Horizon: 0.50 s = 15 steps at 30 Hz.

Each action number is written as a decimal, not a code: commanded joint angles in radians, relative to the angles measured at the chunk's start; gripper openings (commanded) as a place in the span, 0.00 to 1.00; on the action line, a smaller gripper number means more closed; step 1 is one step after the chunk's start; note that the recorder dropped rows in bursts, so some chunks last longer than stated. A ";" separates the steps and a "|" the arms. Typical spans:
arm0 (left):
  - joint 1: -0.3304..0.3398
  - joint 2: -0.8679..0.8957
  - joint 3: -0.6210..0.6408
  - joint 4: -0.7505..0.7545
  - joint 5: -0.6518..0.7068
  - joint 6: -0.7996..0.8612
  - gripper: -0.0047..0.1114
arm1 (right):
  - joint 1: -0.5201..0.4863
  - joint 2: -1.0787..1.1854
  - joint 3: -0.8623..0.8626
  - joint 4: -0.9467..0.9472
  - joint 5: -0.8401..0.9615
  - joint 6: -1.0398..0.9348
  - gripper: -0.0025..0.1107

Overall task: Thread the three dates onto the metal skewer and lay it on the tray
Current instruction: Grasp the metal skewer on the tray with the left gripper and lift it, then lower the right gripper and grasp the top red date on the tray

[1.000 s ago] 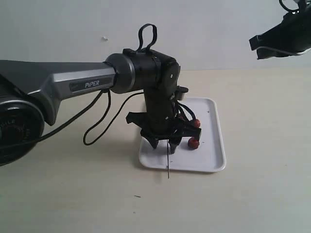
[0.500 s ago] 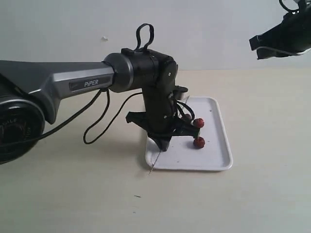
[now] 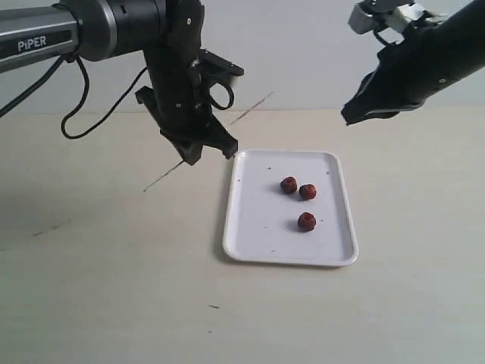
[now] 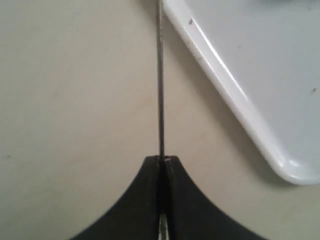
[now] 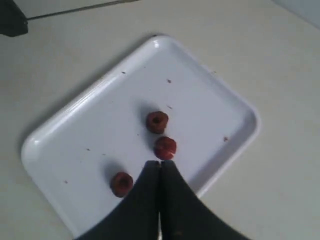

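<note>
The left gripper [image 4: 161, 159] hangs above the beige tabletop [image 3: 106, 288], beside the far left corner of the white tray [image 3: 229, 227] as the exterior view shows it. Its fingers are pressed together on the metal skewer [image 4: 160, 75], pinching the thin rod partway along its length so that it sticks out on both sides of the grip. The skewer is tilted. One end slants down toward the table on the left and the other rises toward the pale wall behind. Whether the low tip touches the table is hard to say, as the rod is a faint line there.

The tray lies flat on the table with a few dark specks on its surface. All three dates lie inside it. The first date [image 3: 289, 184] and the second date [image 3: 308, 192] sit just beside each other near the tray's middle, perhaps touching. The third date [image 3: 306, 221] lies apart from them, closer to the near rim.

The right gripper [image 5: 160, 164] is held high over the tray, well above the fruit, and its wrist view looks down on all three dates. Its fingers are closed against each other with nothing between them.
</note>
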<state>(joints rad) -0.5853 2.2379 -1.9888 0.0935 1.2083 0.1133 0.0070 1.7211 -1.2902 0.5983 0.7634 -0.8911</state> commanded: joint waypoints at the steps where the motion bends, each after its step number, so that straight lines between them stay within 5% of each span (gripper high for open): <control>1: 0.060 -0.029 0.058 0.026 0.013 0.020 0.04 | 0.073 0.074 -0.128 -0.157 0.036 0.275 0.07; 5: 0.136 -0.053 0.131 0.026 0.013 0.006 0.04 | 0.143 0.169 -0.303 -0.350 0.158 0.522 0.14; 10: 0.220 -0.087 0.215 0.006 -0.080 -0.017 0.04 | 0.191 0.332 -0.527 -0.444 0.382 0.594 0.22; 15: 0.237 -0.124 0.220 -0.041 -0.089 -0.014 0.04 | 0.191 0.476 -0.635 -0.449 0.458 0.616 0.39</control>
<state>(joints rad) -0.3482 2.1449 -1.7734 0.0928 1.1378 0.1045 0.1989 2.1380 -1.8803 0.1670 1.1898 -0.2905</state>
